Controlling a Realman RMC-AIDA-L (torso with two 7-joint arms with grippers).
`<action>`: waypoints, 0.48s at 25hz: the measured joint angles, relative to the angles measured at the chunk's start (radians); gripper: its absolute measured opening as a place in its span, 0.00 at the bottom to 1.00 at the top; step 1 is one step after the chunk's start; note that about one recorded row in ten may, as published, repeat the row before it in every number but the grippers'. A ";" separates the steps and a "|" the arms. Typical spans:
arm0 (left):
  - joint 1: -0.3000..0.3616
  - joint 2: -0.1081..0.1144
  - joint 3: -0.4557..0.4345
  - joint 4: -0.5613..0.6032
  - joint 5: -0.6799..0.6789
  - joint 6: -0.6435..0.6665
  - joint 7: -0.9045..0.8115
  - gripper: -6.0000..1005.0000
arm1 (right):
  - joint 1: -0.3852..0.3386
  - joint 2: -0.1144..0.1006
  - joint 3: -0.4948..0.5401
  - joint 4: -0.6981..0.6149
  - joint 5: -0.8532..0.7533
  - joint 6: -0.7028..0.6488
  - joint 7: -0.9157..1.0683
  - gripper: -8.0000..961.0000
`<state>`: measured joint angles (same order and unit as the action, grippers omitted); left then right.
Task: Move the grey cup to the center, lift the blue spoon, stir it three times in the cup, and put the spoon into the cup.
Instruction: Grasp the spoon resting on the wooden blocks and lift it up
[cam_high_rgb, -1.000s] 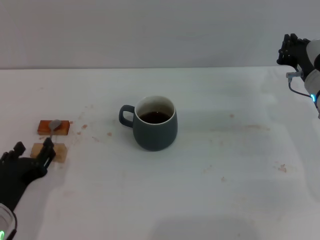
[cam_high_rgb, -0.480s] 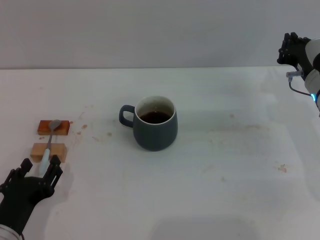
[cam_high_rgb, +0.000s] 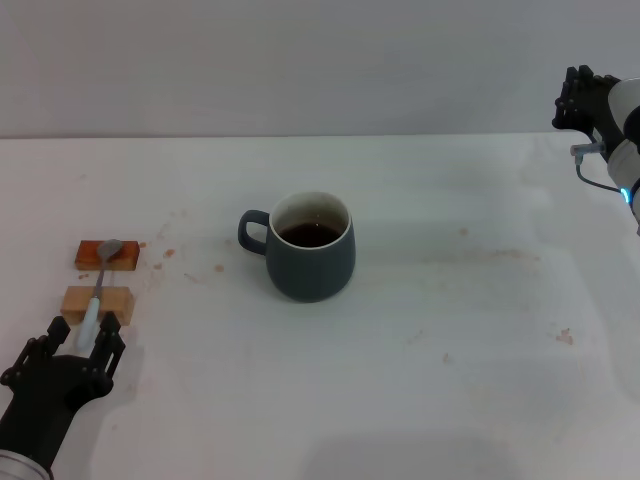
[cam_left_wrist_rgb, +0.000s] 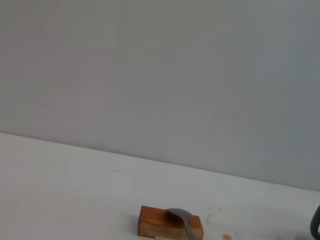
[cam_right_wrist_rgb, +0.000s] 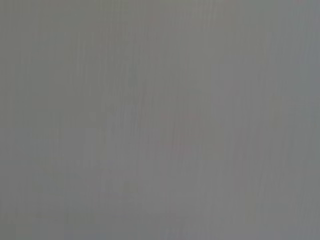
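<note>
Left end effector (cam_high_rgb: 72, 347), black fingers spread and empty, lower left, has lowered toward the slim blue-handled metal spoon (cam_high_rgb: 98, 290), bridging two wooden blocks (cam_high_rgb: 98, 303). Rounded slate-grey ceramic mug (cam_high_rgb: 305, 247) sits mid-counter (cam_high_rgb: 450, 300); right end effector (cam_high_rgb: 583, 98) parked upper right.

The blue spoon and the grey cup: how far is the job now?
Done: the grey cup stands near the table's middle. In hand: the left gripper is open at the handle end of the blue spoon, which lies across the orange block and the tan block, not lifted. Left: lifting, stirring, putting the spoon in. The right gripper is parked far right.
</note>
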<state>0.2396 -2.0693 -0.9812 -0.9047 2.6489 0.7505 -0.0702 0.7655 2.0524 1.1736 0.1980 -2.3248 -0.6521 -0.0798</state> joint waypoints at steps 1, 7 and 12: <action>-0.007 0.000 0.002 0.006 -0.007 0.000 0.006 0.66 | 0.000 0.000 0.000 0.000 0.000 0.000 0.000 0.09; -0.035 0.001 0.001 0.052 -0.028 0.004 0.008 0.60 | -0.002 0.000 -0.001 0.000 0.000 0.001 0.000 0.09; -0.050 -0.001 0.005 0.083 -0.042 0.015 0.010 0.58 | -0.004 0.000 -0.002 0.000 0.000 0.006 0.000 0.09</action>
<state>0.1892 -2.0700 -0.9766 -0.8221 2.6068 0.7650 -0.0602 0.7618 2.0524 1.1719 0.1979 -2.3251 -0.6460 -0.0798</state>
